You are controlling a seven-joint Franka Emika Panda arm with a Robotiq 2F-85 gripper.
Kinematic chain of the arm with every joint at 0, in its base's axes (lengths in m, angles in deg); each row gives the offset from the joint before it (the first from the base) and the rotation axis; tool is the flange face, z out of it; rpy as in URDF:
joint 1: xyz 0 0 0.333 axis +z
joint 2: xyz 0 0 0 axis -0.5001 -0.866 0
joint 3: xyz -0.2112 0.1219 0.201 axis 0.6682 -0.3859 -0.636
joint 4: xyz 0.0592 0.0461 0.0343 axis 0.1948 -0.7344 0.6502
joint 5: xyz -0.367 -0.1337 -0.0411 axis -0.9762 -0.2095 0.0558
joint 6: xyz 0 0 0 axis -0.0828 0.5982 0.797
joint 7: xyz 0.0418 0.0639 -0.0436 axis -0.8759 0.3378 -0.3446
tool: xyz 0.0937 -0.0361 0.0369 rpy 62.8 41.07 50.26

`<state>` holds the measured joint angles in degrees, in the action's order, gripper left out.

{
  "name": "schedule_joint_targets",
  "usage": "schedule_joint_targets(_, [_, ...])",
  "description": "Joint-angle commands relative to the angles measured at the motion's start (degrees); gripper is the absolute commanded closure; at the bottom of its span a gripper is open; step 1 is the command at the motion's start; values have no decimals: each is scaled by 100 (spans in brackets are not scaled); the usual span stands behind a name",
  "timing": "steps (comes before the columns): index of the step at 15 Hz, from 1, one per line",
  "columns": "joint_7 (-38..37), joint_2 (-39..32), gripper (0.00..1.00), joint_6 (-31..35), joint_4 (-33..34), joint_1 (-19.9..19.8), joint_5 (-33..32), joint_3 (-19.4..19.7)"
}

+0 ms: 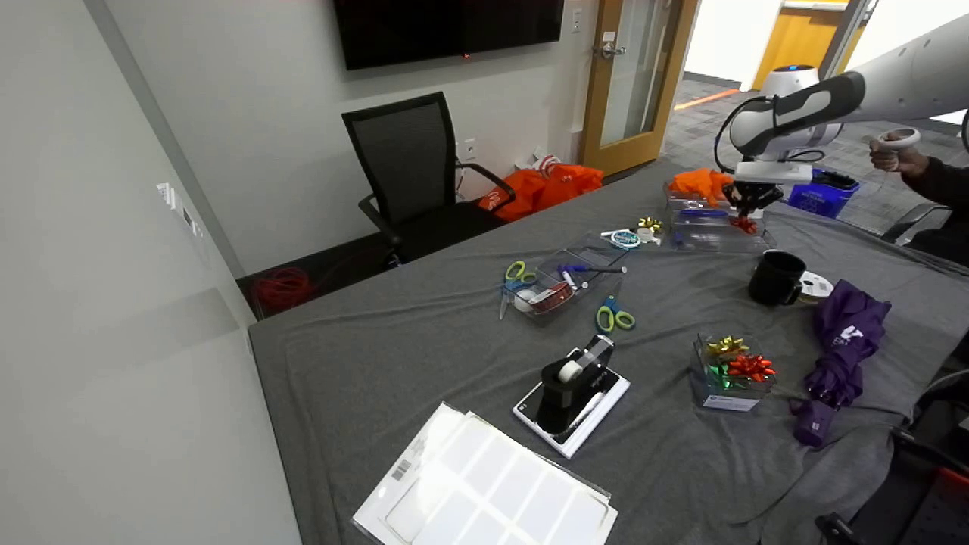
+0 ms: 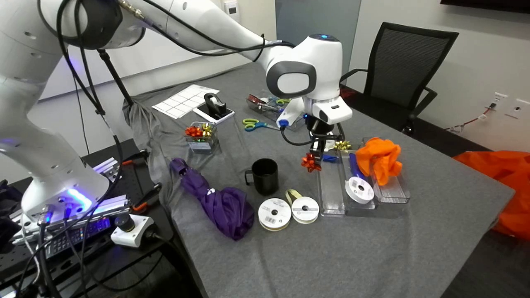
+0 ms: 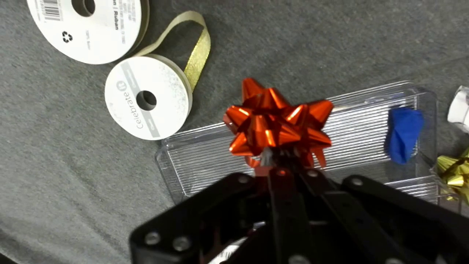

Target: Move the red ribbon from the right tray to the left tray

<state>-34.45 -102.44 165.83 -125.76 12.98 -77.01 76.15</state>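
- Wrist view: shows the red ribbon (image 3: 275, 123) right at the fingertips (image 3: 266, 157) of the gripper (image 3: 280, 161), directly ahead of them, with loops fanning past on both sides.
- Looks clenched on the ribbon's base; cannot make out the exact pinch behind the loops.
- Needs no choice of arm (image 2: 219, 25): only 1 here.
- Has, as a roundish star, no clear long axis; so should turn on placement, not on twist.
- Hangs over a ribbed clear tray (image 3: 199, 157) in that view, overlapping 1 long edge; cannot tell the gap to the floor.
- Lies apart from the blue scrap (image 3: 405, 134) near 1 end of the same tray.
- In an exterior view, alongside: the next tray (image 2: 352, 205) with a white spool (image 2: 359, 190), then the last tray (image 2: 392, 193) bearing an orange cloth (image 2: 377, 159).
- Cannot tell left from right among these 3 trays.
- If meant for the ribbed clear tray, probably calls for a small shift inward, then lowering; if for another, for lifting clear of the walls first.
- Could snag springy loops on a wall.
- Leave alone the similar red bow (image 2: 193, 131) in the small clear box (image 2: 212, 142).
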Motion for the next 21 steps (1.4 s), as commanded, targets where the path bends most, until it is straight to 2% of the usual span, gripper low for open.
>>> schedule_joint_targets(1, [0, 0, 100, 0, -9, 0, 0, -3])
schedule_joint_targets(6, [652, 585, 100, 345, -1003, 78, -32, -89])
schedule_joint_targets(10, [1233, 1321, 100, 602, -2027, 219, 1, -118])
schedule_joint_targets(11, [1269, 1541, 100, 642, -2240, 135, -139, -272])
schedule_joint_targets(18, [1724, 3122, 100, 1047, -4016, 226, -48, -601])
schedule_joint_targets(21, [1966, 3810, 100, 1116, -4890, 230, 301, -846])
